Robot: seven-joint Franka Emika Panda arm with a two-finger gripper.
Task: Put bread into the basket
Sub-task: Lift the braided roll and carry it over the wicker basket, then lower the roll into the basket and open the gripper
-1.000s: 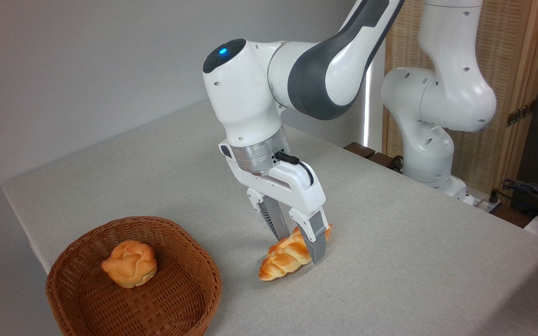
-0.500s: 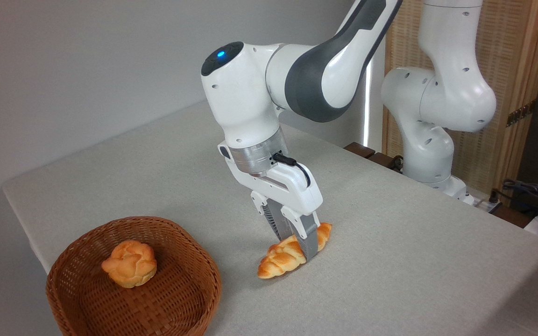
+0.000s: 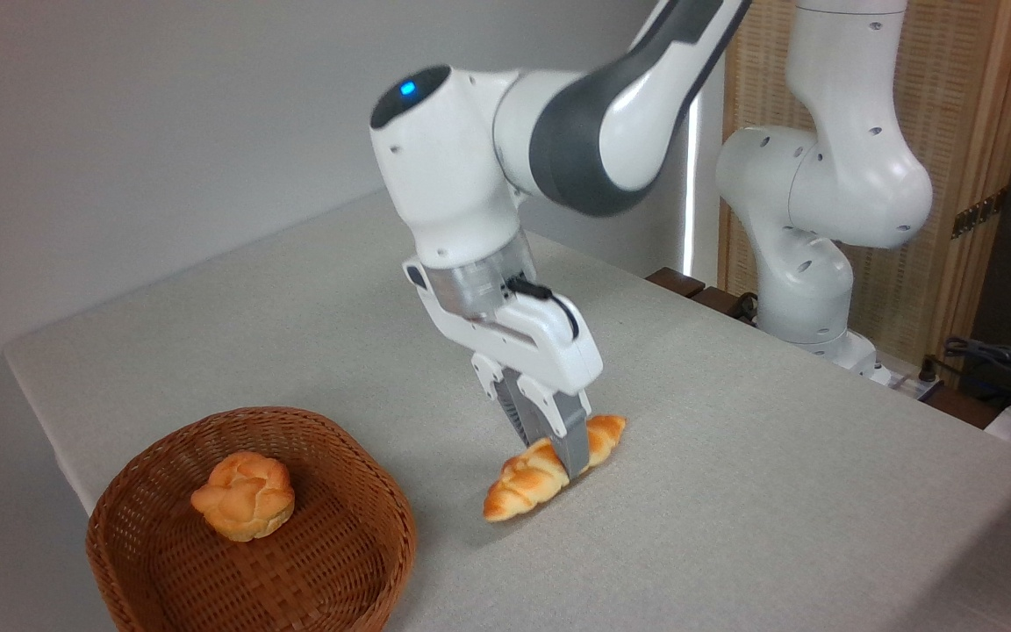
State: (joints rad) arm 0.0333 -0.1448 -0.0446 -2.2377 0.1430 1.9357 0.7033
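Grey cloth covers your counter [image 3: 734, 491], with a plain pale wall behind and a slatted wooden screen off at the far right. Your white two-finger hand [image 3: 558, 456] is clamped across the middle of the long golden-orange braided bread loaf [image 3: 527, 478], fingers pinched in from both sides. The loaf sits at the middle of the counter, its left tip low, so you look to be at the lift step, with the grip made and the carry not yet done. Whether the low tip touches the cloth, you can't tell from this angle.

Down at the near left sits the round brown woven wicker basket [image 3: 356, 562], well apart from the loaf, with a small round knotted bun [image 3: 244, 496] already inside.

Next you'll want height enough to clear that thick rim, then a sweep left and toward the near edge, and a release over the bare weave beside the bun.

No brand, label or writing is readable anywhere; only a blue light glows on the arm.
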